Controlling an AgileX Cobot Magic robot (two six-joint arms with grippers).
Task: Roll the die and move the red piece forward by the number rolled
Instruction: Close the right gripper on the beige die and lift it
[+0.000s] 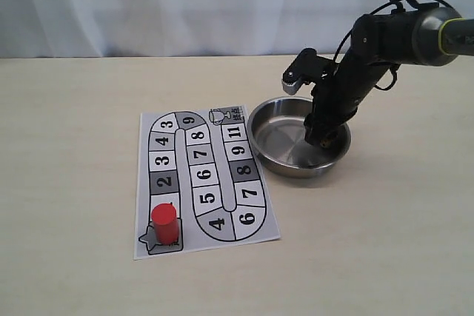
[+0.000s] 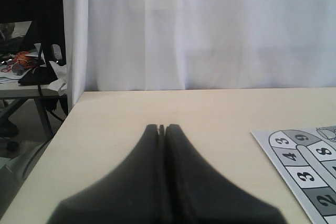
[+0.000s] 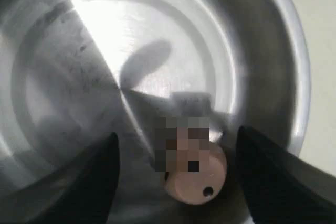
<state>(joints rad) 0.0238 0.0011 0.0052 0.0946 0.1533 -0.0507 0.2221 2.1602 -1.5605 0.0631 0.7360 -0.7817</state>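
The red piece (image 1: 164, 223) stands upright on the start star at the near left corner of the numbered board sheet (image 1: 204, 179). My right gripper (image 3: 177, 153) reaches down into the steel bowl (image 1: 268, 155), open, its dark fingers (image 3: 89, 177) spread on either side of the pale beige die (image 3: 195, 174), which lies on the bowl floor, partly blurred. In the exterior view the die is partly hidden behind the right arm (image 1: 348, 83). My left gripper (image 2: 161, 127) is shut with nothing in it, well above the table left of the board.
The board (image 2: 304, 166) shows at the edge of the left wrist view. A white curtain (image 1: 185, 5) backs the table. Beyond the table's left edge stands a cluttered side desk (image 2: 26, 69).
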